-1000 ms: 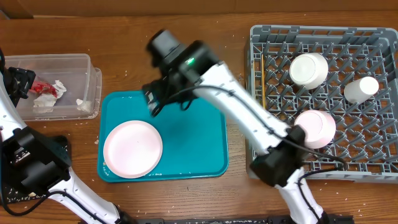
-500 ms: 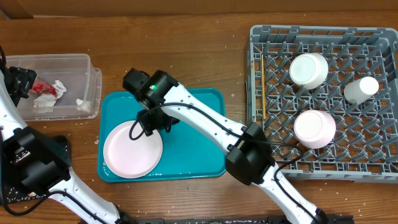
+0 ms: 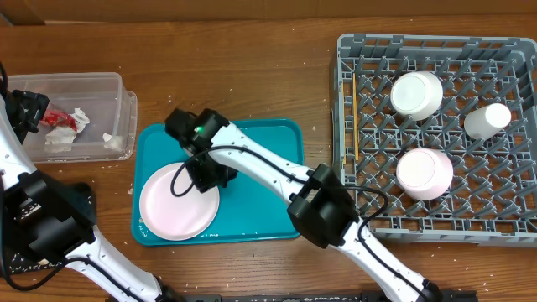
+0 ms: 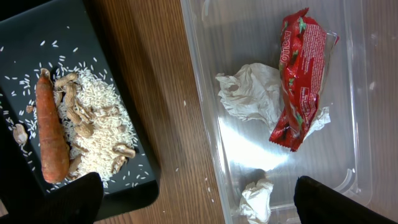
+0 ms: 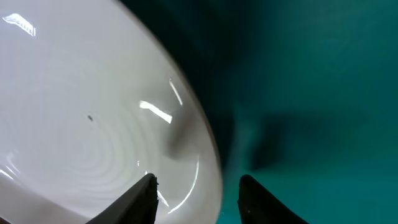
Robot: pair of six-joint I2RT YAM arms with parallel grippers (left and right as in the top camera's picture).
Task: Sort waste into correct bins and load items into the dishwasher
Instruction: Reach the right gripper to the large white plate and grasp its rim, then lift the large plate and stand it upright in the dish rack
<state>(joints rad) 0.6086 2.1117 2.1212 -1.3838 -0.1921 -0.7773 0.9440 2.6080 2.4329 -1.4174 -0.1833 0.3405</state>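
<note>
My right gripper is low over the teal tray, its jaws open and straddling the right rim of the white plate, one finger over the plate and one over the tray. My left gripper hangs wide open and holds nothing, above the gap between the black tray and the clear tub. A carrot and rice lie on the black tray. The tub holds a red wrapper and white tissues.
The grey dish rack at the right holds two upturned white bowls, a small cup and chopsticks along its left side. Rice grains dot the wood beside the tub. The clear tub sits at the far left.
My right arm swung down from the teal tray's far edge to the plate's rim, and its jaws narrowed. The left arm stayed still.
</note>
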